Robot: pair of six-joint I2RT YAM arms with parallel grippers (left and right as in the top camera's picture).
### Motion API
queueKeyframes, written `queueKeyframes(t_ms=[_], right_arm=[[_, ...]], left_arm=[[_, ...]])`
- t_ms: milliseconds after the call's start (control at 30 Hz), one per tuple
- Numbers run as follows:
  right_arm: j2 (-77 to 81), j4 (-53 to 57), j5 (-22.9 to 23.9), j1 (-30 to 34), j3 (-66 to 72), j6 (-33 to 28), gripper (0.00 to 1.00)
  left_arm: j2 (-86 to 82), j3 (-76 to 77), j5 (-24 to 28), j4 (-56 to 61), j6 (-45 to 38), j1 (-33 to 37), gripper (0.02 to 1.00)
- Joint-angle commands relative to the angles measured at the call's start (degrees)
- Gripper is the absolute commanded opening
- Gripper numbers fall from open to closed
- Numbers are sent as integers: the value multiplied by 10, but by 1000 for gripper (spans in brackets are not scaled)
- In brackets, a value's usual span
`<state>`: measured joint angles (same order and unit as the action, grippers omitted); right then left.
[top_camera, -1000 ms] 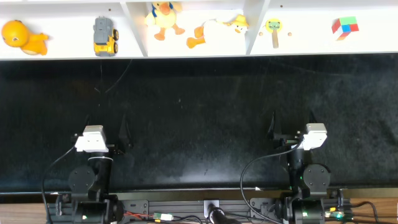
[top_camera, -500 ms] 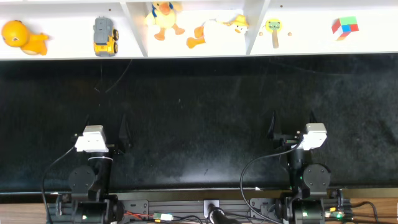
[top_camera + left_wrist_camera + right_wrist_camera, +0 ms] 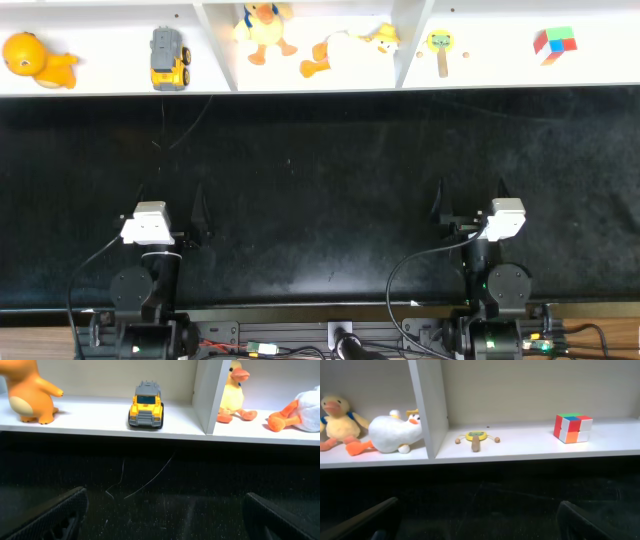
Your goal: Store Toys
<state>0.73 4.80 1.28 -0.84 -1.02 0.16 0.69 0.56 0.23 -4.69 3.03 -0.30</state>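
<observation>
Toys (image 3: 171, 57) already fill the shelf (image 3: 320, 92) at the table's (image 3: 320, 160) far edge. The left gripper (image 3: 170, 205) and right gripper (image 3: 469, 200), fingers apart, sit by the near edge and probably need only rest there.

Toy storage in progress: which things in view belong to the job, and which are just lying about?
Job things: orange figure, yellow truck, yellow duck, white duck, rattle toy and colour cube, all on the white shelf; left claw and right claw, both open.

Just there: black mat; cables by the arm bases.
</observation>
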Motion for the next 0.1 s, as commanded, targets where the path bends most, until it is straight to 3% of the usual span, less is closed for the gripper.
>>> queueKeyframes(t_ms=[33, 100], right_arm=[[-5, -3, -3, 1, 7, -2, 996], [-5, -3, -3, 1, 7, -2, 996]], left_arm=[[-5, -1, 6, -2, 6, -3, 998], [-5, -1, 6, -2, 6, -3, 998]])
